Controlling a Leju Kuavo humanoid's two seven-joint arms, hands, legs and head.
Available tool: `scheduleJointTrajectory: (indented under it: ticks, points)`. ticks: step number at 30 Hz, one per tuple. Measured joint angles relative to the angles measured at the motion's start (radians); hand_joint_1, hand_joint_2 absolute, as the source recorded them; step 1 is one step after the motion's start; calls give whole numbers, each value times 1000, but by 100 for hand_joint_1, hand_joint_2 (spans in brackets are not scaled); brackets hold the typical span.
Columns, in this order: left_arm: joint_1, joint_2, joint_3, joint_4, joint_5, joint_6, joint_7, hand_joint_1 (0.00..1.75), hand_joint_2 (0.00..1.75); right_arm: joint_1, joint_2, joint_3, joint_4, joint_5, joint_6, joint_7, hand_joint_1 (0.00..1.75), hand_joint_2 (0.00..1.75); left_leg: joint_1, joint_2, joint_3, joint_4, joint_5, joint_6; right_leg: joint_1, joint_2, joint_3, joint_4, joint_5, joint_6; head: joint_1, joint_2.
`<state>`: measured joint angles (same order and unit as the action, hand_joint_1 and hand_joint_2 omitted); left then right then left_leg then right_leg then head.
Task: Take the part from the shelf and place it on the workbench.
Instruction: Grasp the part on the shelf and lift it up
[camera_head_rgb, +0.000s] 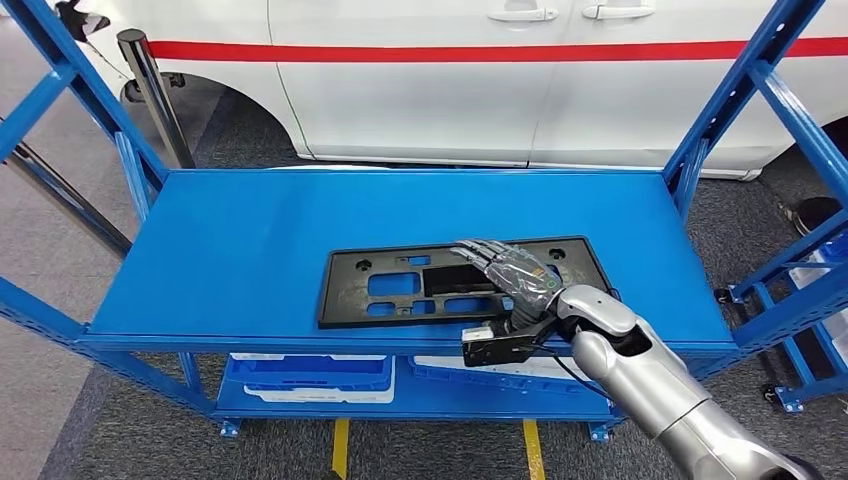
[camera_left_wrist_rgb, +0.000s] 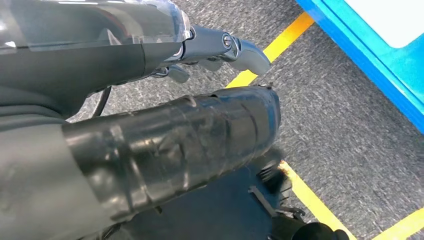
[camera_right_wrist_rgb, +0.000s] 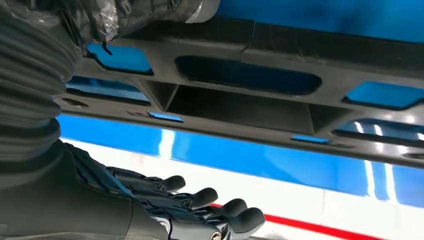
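My right hand (camera_head_rgb: 515, 275) is over the right half of the part (camera_head_rgb: 400, 285), a flat black plastic frame w/ cutouts lying on the blue shelf (camera_head_rgb: 230, 250), near its front edge and a bit right of centre. Fingers are stretched out flat over the frame, apart, gripping nothing yet; from the head view I can't tell if the palm touches the plastic or sits just above it. Right wrist view has the frame's ribs and openings close up, dark fingers (camera_right_wrist_rgb: 210, 197) extended.

Left hand (camera_left_wrist_rgb: 220, 47) hangs by my side over grey floor w/ yellow tape, fingers loosely curled, nothing in it.

Step in hand: get a hold. I reckon best is thumb under the front rim, fingers thru or over a cutout bar, since a flat thin piece gives little else to grab. Squeeze gently, lift level; it's long, so an off-centre grip may let the far left end droop or drag on the shelf.
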<state>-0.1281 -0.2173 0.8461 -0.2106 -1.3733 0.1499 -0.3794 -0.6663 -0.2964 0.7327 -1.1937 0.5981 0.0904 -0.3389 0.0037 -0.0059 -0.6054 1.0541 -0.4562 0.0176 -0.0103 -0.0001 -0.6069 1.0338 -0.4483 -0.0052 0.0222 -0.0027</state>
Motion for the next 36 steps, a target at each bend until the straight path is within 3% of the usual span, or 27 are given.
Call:
scheduleJointTrajectory:
  ticks: [3,5,7,9,10,11,12,14,16,19,21,24,25,26,27,30,32,33,36]
  points:
    - [2,0,0,0,0,0,-1,0,0,-12,-11,2,30,-7,8,2,0,175,-3,-1,11,-29,3,14,1,1,-3,-2,3,18,0,0]
    - [3,0,0,0,1,0,-1,0,0,-15,-17,4,46,-8,7,4,0,175,-1,-1,14,-37,10,27,-2,1,-12,18,-13,28,0,0]
    - [2,0,-1,0,2,0,-2,0,0,-17,-22,5,59,-4,-1,8,0,175,0,1,16,-43,14,36,-4,0,-53,109,-66,35,1,0]
    - [3,0,-1,0,3,0,-3,0,0,-17,-27,6,73,7,-11,13,0,175,-2,1,15,-42,13,40,-4,0,-117,244,-124,39,1,0]
    - [4,1,-1,0,3,0,-3,0,0,-15,-29,7,80,12,-15,15,0,175,-3,1,15,-40,13,41,-4,0,-140,288,-133,40,1,0]
    - [5,1,-1,0,3,0,-3,0,0,-15,-31,8,85,15,-17,16,0,175,-3,0,15,-39,11,41,-4,0,-145,295,-124,40,0,0]
    - [5,1,-1,0,4,0,-3,0,0,-14,-32,9,89,16,-19,16,0,175,-4,0,16,-37,10,40,-4,0,-130,260,-95,39,0,0]
    - [5,0,-1,0,6,0,-3,0,0,-15,-35,11,92,17,-23,16,0,175,-5,0,16,-31,5,36,-4,0,-63,122,-27,35,1,0]
    - [5,0,-1,0,8,0,-3,0,0,-15,-37,12,92,15,-29,14,0,175,-8,-1,14,-26,0,28,0,1,-17,26,1,28,0,0]
    - [5,1,-1,0,10,0,-3,0,0,-12,-39,13,89,8,-31,12,0,175,-10,-1,12,-27,-2,17,1,2,-11,5,2,14,0,0]
    - [4,1,-1,0,11,0,-4,0,0,-13,-40,13,85,6,-31,12,0,175,-9,-1,2,0,-25,7,-3,2,-7,0,4,2,0,0]
    - [6,1,-1,0,15,0,-5,0,0,-12,-40,13,83,21,-31,18,0,175,-4,0,-76,177,-115,-4,-3,0,-6,-2,4,-8,0,0]
    - [7,1,-1,0,16,0,-5,0,0,-11,-40,13,84,31,-36,21,0,175,-3,0,-103,233,-133,-6,-2,0,-5,-2,3,-9,0,0]
    - [7,1,-1,0,17,0,-5,0,0,-11,-40,14,86,43,-45,24,0,175,-2,0,-114,254,-131,-7,-2,0,-5,-2,3,-9,0,0]
    - [8,1,-1,0,18,0,-5,0,0,-10,-40,14,88,57,-59,29,0,175,-1,0,-107,236,-109,-7,-2,0,-4,-1,2,-9,0,0]
    - [5,1,-1,0,19,0,-6,0,0,-10,-39,16,94,109,-111,45,0,175,-2,0,-18,43,-14,3,-1,3,1,0,-1,-5,0,0]
    - [4,1,-1,0,19,0,-7,0,0,-8,-39,18,99,148,-148,62,2,175,-5,-1,12,-24,0,9,2,2,-2,0,0,3,0,0]
    - [5,1,-1,0,19,0,-7,0,0,-7,-39,19,102,170,-168,71,11,175,-7,-1,13,-27,-1,12,2,2,-3,-1,1,8,0,0]
    - [5,1,-1,0,19,1,-7,0,0,0,-36,22,111,231,-226,95,114,175,-4,-1,18,-41,8,28,-1,1,-9,14,-12,24,0,0]
